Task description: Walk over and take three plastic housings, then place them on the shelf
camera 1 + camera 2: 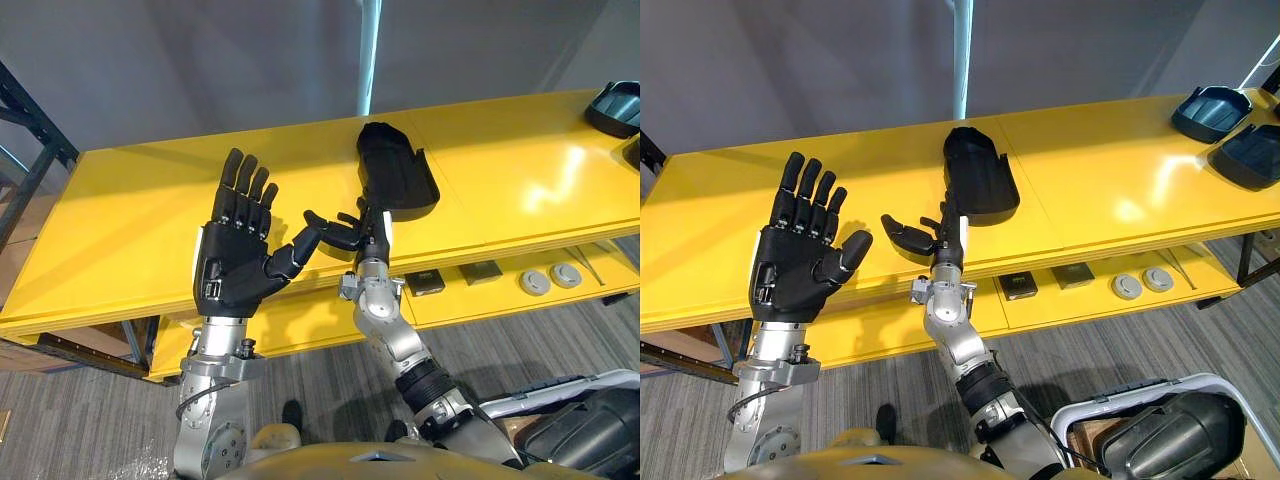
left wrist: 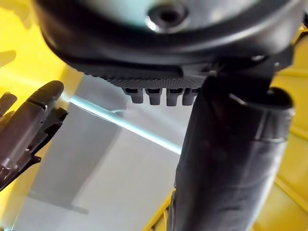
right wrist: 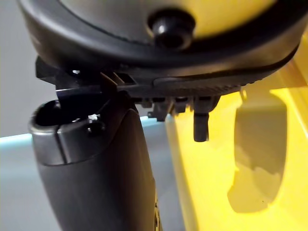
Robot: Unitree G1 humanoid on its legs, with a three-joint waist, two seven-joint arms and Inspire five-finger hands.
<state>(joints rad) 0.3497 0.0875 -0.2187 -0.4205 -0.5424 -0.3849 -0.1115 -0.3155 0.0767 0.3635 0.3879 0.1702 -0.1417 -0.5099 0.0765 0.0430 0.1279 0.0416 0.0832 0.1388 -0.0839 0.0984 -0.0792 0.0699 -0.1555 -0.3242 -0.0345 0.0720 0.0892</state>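
Notably, right eye view, only one blue housing whole

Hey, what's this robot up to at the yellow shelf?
A black plastic housing lies on the top board of the yellow shelf. The right robot hand is at the housing's near end with its fingers open. The left robot hand is raised, open and empty. Two more dark housings sit at the shelf's far right end.
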